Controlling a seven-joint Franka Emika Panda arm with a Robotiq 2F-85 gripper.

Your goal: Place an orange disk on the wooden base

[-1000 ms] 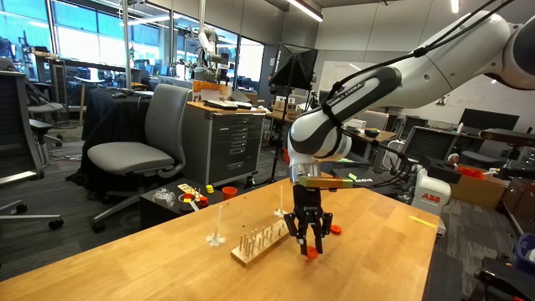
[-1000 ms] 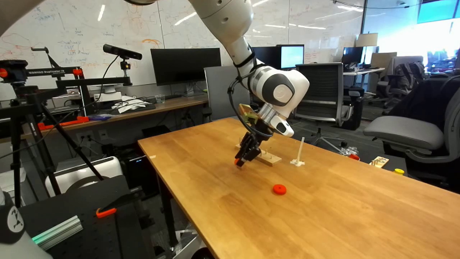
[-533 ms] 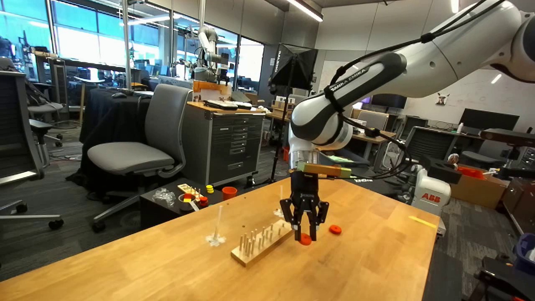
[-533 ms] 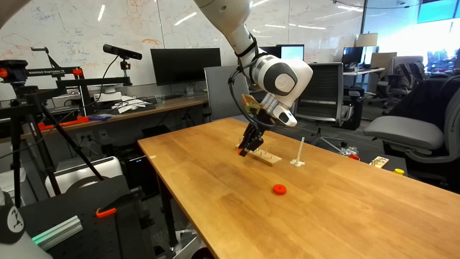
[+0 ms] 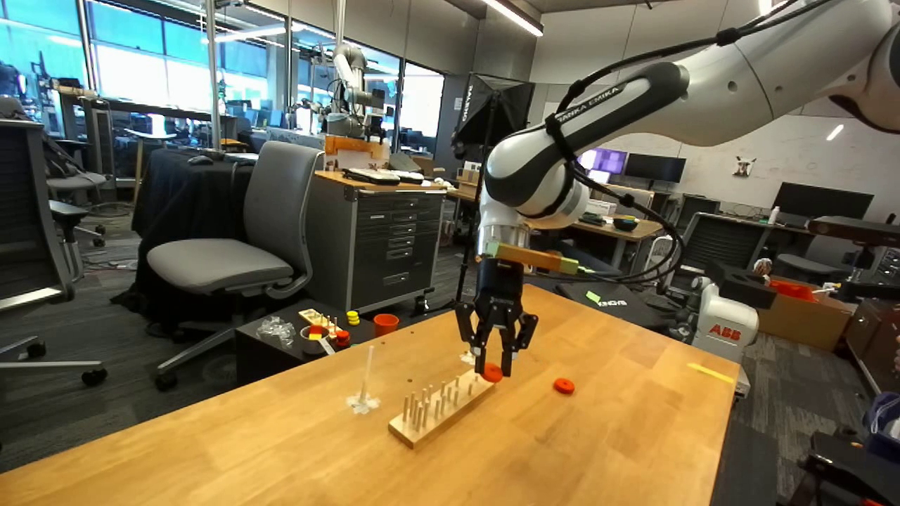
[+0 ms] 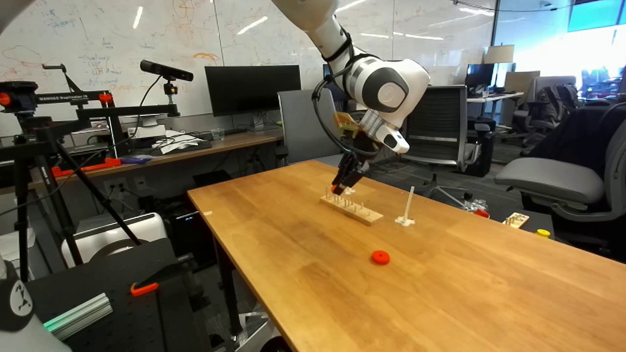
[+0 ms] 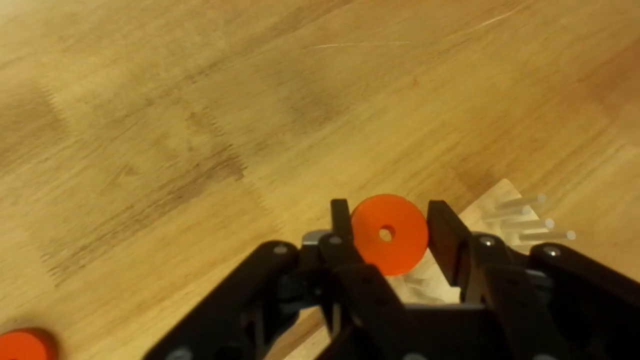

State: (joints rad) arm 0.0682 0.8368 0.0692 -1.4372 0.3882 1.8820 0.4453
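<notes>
Two black fingertips of the Robotiq gripper pinch an orange disk (I spot its hole) below centre in the wrist view, near the pegged wooden base; a second disk lies lower left.

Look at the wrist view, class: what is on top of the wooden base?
At one end, four thin pegs rise from the wooden base. The gripper, closed on an orange disk, covers much of the rest, hiding anything there.
</notes>
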